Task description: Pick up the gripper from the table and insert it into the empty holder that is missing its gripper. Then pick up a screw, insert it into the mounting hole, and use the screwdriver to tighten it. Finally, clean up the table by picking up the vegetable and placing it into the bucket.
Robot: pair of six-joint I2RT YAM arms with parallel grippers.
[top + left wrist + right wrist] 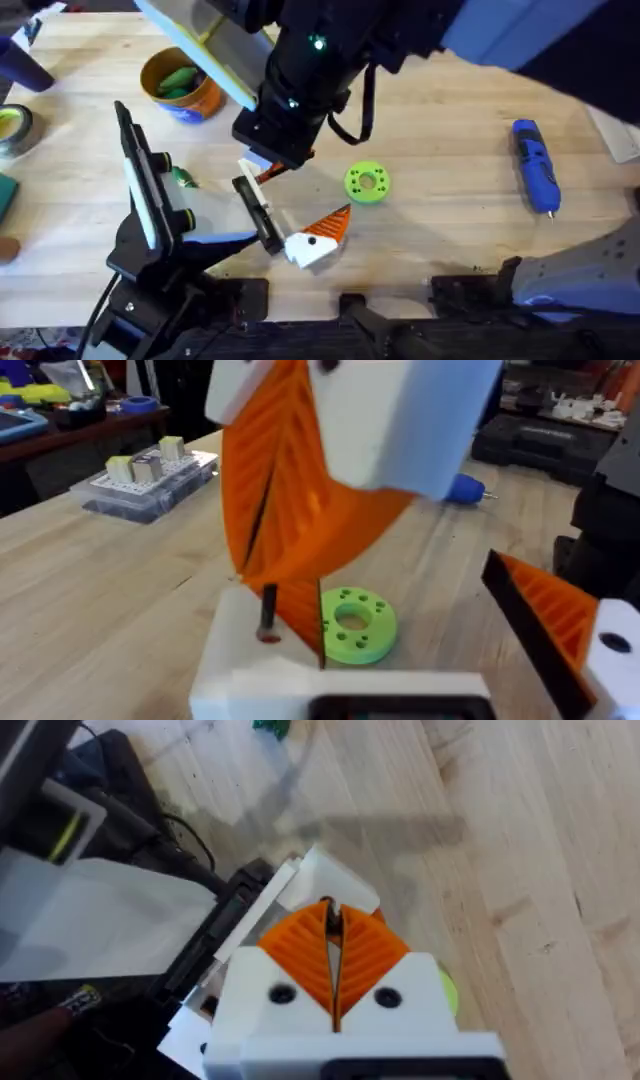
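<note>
One thin dark metal screw (268, 608), small, stiff and slick, likely to tilt or drop if the squeeze eases. It is pinched upright between the orange ribbed pads of the right gripper (278, 165), which is closed on it near the head. The screw's tip hangs just over the white block base (238, 652) of the wedge-shaped gripper piece.

That piece appears seated at one end of the narrow black holder bar (256, 212). I cannot tell whether the tip has entered the mounting hole.

Its twin, a white-and-orange wedge (322, 236), sits at the bar's other end. The left gripper (400, 650) therefore stands wide and holds nothing.

One blue pen-shaped screwdriver (534, 165) lies flat, well apart toward the right arm's side. It looks light and rigid with a smooth barrel, and is best taken mid-body, clear of the tip.

One lime-green disc with a centre hole (366, 183) lies near the wedges, between them and the screwdriver, and could be knocked.

One small glossy dark-green vegetable (184, 179) lies beside the left arm. It looks light and slippery, and the arm crowds the approach.

One round orange bucket (203, 100) stands beyond it, with green items already inside.
</note>
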